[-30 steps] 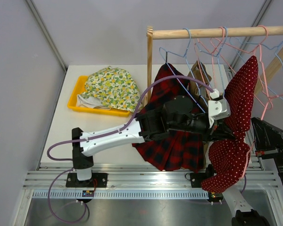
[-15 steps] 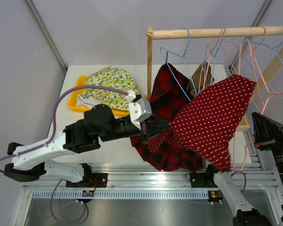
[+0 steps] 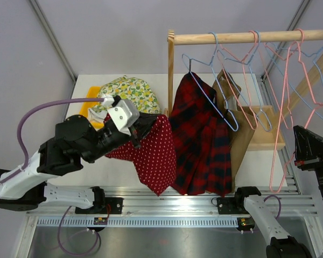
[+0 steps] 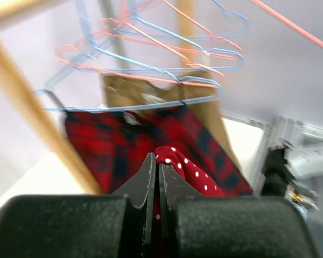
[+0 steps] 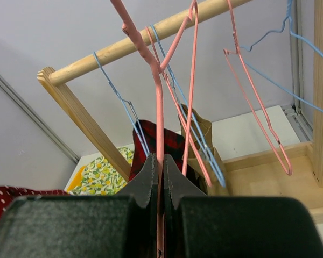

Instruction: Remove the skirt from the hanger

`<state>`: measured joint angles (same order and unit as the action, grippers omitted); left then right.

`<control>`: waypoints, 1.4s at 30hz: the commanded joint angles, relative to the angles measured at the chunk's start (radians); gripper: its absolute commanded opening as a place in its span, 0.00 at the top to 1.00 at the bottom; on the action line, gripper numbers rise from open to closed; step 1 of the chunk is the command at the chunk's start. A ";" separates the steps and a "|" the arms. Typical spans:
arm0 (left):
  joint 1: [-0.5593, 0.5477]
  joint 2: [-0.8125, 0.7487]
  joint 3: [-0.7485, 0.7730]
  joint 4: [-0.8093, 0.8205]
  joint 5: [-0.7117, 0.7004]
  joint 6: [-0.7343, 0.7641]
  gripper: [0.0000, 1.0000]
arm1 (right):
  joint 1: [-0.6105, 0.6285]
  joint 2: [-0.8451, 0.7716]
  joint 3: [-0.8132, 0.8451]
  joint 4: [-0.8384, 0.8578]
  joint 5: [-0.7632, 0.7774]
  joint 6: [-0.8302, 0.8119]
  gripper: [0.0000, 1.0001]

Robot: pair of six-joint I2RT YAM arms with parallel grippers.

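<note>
Most of the real job is done. A plaid garment still hangs on its pale-blue hanger (image 3: pixel 212 102) from the wooden rail (image 3: pixel 247 37), its hem reaching down toward the front edge of the surface (image 3: pixel 124 174). The red dotted skirt (image 3: pixel 153 153) is off the rail and drapes against the plaid garment's left side. My left claw (image 4: pixel 158 161) is pinched tight on that dotted cloth, and my right claw (image 5: pixel 160 161) is clamped on a pink hanger (image 5: pixel 160 107). I judge both must let go next. Open room lies left of the plaid garment, short of the yellow tray (image 3: pixel 85 113). The rack post (image 3: pixel 171 75) and crowded hangers hem in the rest.
</note>
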<state>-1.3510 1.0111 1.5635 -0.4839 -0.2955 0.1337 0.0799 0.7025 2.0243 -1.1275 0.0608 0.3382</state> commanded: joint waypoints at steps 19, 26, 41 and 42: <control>0.985 0.596 0.630 -0.093 0.082 -0.128 1.00 | 0.009 0.097 -0.134 0.024 0.073 -0.084 1.00; 1.190 0.817 0.640 -0.113 0.159 -0.298 1.00 | 0.009 0.120 -0.208 0.103 0.077 -0.100 1.00; 1.228 0.621 0.043 -0.074 0.251 -0.436 0.01 | 0.006 0.291 -0.227 0.322 0.212 -0.203 1.00; 1.228 0.606 0.029 -0.087 0.245 -0.433 0.01 | 0.008 0.302 -0.222 0.334 0.218 -0.211 1.00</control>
<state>-0.1257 1.7794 1.5967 -0.6350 -0.0586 -0.2928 0.0814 0.9768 1.7672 -0.9104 0.2035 0.1864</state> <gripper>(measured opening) 0.987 0.031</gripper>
